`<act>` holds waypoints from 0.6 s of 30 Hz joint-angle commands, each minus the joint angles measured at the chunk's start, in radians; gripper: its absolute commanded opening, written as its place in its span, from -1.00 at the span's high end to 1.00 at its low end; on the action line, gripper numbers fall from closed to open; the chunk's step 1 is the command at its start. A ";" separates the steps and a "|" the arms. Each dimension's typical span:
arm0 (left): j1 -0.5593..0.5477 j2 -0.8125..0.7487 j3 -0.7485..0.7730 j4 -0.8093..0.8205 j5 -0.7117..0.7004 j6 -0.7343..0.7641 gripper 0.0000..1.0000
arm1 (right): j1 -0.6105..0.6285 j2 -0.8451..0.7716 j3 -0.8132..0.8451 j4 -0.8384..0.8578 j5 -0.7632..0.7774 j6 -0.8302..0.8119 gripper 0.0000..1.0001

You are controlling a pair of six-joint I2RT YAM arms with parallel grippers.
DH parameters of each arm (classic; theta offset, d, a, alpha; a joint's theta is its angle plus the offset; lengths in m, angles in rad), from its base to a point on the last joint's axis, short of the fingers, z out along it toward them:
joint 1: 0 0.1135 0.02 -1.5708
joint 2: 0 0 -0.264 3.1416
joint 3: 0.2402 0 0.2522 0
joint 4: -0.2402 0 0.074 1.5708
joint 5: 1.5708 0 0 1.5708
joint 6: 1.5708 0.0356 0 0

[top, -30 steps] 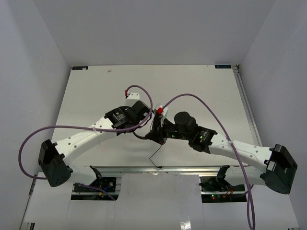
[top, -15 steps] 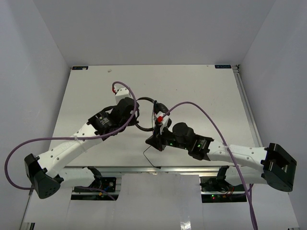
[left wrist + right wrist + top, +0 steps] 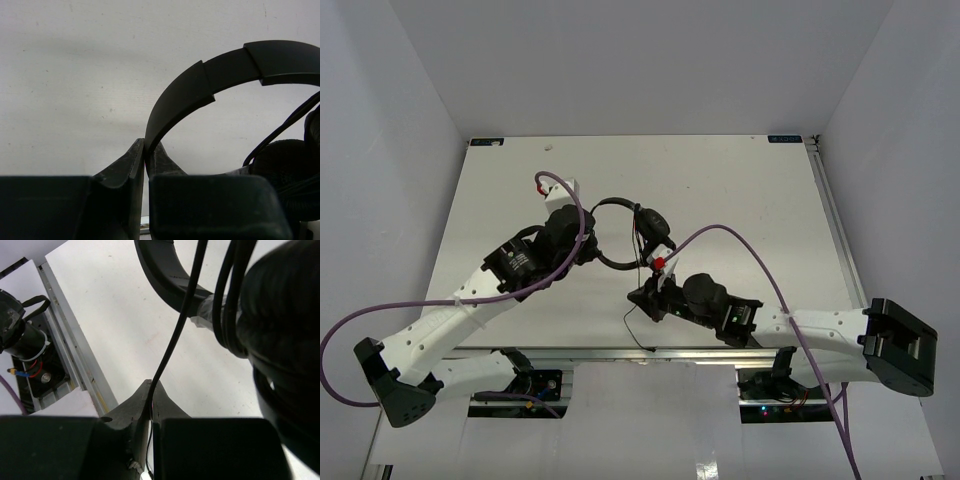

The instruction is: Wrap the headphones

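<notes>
over the middle of the table hang the headphones, between the two arms. they hang well clear of the surface. left gripper pinches the headband close to one end. from above, that end and the fingers vanish under the wrist. right gripper is pressed together on the thin cord, which runs up past an earcup so near the lens that it is blurred and cut off by the frame. from above only one earcup shows clearly. the cord there is a faint loop near the front edge, and its plug cannot be made out.
</notes>
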 commanded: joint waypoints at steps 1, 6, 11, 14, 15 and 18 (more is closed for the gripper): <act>0.003 -0.037 0.006 0.051 0.028 -0.045 1.00 | 0.009 0.038 -0.018 0.143 0.113 -0.025 0.80; 0.003 -0.050 0.002 0.050 0.031 -0.053 1.00 | 0.013 0.084 -0.051 0.245 0.209 -0.015 0.73; 0.003 -0.067 0.000 0.052 0.035 -0.061 1.00 | 0.018 0.146 -0.056 0.315 0.297 0.007 0.71; 0.003 -0.073 -0.002 0.053 0.034 -0.061 1.00 | 0.021 0.191 -0.046 0.348 0.327 0.009 0.70; 0.003 -0.073 -0.002 0.053 0.034 -0.061 1.00 | 0.021 0.200 -0.043 0.353 0.335 0.011 0.70; 0.003 -0.084 -0.004 0.047 0.026 -0.059 1.00 | 0.024 0.234 -0.052 0.385 0.357 0.023 0.70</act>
